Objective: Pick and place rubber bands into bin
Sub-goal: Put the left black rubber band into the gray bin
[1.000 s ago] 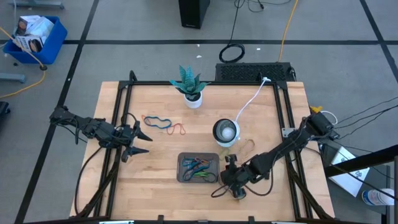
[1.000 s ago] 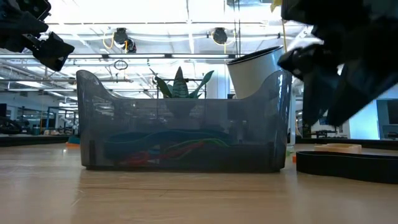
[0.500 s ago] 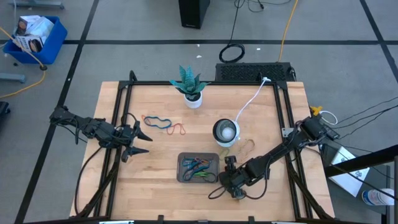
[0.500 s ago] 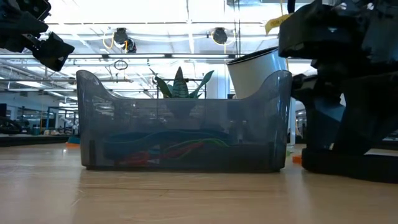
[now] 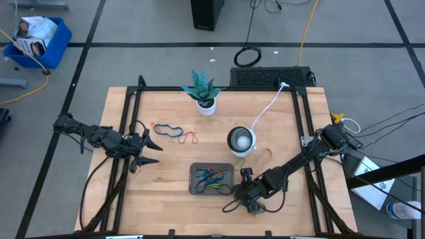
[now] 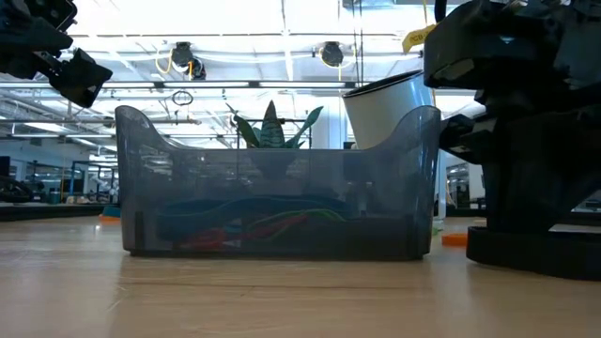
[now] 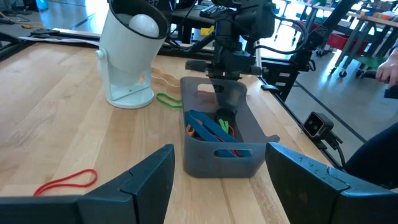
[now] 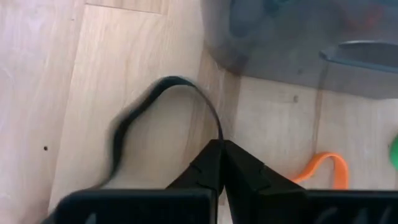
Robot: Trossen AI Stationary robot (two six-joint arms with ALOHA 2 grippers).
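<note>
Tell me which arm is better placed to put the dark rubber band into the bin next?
The right. Its gripper is shut on the dark rubber band beside the bin. The left gripper waits open, farther away.

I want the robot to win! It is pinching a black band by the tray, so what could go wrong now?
1. The right hand pinches only a thin edge of the black band, so the floppy loop could slip out when lifted.
2. That hand sits close beside the tray, so swinging over might bump it and shift it.
3. An orange band lies right next to the hand and could get dragged along.

The left hand waits far off.
</note>
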